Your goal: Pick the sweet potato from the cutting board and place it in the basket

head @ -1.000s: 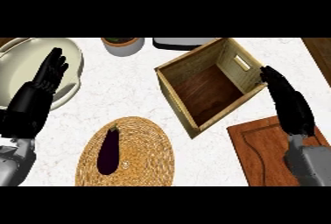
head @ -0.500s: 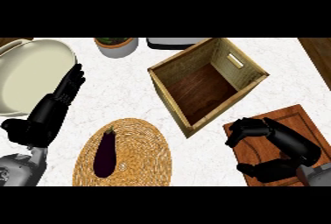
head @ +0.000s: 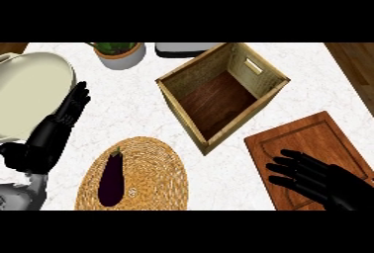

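The wooden cutting board [head: 315, 137] lies at the right, and no sweet potato shows on its bare part. My right hand [head: 325, 182] lies over the board's near half, open, with its fingers spread toward the left. An open wooden box [head: 219, 96] with slotted handles stands in the middle, nothing inside it. A dark purple vegetable with a green stem [head: 111, 177] rests on a round woven tray [head: 150, 173] at the lower left. My left hand [head: 53, 136] is open at the left edge, fingers up.
A large cream bowl [head: 29, 91] sits at the far left behind my left hand. A potted plant [head: 121, 52] and a white object [head: 186, 48] stand along the far edge. White counter shows between the tray, the box and the board.
My right hand came down from beside the box to the board, curled over it, and now lies flat with spread fingers. The left hand moved from over the cream bowl to beside its right edge.
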{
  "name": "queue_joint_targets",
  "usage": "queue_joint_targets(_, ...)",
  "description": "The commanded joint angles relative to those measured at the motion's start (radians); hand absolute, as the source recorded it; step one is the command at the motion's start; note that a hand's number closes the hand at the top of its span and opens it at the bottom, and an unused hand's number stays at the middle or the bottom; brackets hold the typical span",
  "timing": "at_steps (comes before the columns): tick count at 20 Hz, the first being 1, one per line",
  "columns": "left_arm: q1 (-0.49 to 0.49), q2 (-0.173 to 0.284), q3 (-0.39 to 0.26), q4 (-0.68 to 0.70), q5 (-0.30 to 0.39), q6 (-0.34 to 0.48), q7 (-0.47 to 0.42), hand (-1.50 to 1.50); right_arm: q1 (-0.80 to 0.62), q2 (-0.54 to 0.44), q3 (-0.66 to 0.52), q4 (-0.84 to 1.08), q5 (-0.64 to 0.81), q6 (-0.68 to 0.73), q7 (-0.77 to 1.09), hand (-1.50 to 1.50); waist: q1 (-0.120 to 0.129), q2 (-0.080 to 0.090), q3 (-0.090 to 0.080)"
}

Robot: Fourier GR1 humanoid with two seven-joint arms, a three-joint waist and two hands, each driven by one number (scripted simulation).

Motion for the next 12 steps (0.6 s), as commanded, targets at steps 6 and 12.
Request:
queue_joint_targets(6, 0.029, -0.003, 0.011, 0.01, -0.008, -0.01, -0.036, 0.0, 0.13, -0.285, -0.153, -0.292, 0.368, 0.036, 0.32, -1.5, -0.012, -0.002, -0.006)
queue_joint_targets(12, 0.03, 0.003, 0.015, -0.017, 0.003, -0.041, -0.03, 0.0, 0.308, -0.416, -0.188, -0.525, 0.362, 0.317, 0.531, -1.5, 0.003, 0.004, -0.003)
